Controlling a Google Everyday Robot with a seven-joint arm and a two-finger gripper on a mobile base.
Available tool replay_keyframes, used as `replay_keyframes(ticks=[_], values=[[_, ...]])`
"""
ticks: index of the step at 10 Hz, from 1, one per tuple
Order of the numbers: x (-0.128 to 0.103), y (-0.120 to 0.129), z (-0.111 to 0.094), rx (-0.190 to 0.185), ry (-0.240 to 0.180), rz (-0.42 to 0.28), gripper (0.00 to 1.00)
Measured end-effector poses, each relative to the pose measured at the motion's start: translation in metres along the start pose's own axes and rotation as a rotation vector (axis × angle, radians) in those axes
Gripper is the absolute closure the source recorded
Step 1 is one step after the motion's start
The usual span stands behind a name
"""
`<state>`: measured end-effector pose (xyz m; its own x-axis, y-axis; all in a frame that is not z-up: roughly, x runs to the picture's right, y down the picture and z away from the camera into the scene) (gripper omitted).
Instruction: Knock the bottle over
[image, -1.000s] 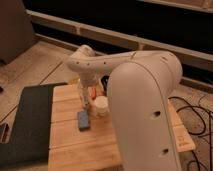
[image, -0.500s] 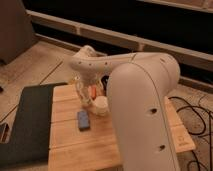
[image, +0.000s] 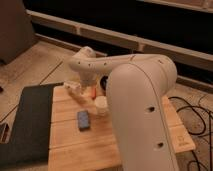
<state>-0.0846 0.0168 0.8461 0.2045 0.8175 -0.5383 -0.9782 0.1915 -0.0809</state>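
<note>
Camera view, gripper (image: 75, 89) low over table (image: 120, 145), bottle (image: 93, 92) just right.

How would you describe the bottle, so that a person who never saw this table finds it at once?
Start at the wooden table and find the white cup near its middle. Just behind the cup, beside the gripper near the table's middle, is the bottle. It is slim and orange-red, unlike the round cup and the flat blue block.
</note>
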Motion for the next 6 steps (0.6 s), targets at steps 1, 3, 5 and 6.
replay_keyframes(ticks=[1,3,5,6], values=[[0.008,0.001,-0.004,-0.007,0.01,-0.001,0.35],[0.038,0.002,-0.03,-0.015,0.015,0.032,0.35],[0.053,-0.003,-0.044,-0.009,0.006,0.053,0.35],[0.054,-0.002,-0.044,-0.01,0.006,0.052,0.35]])
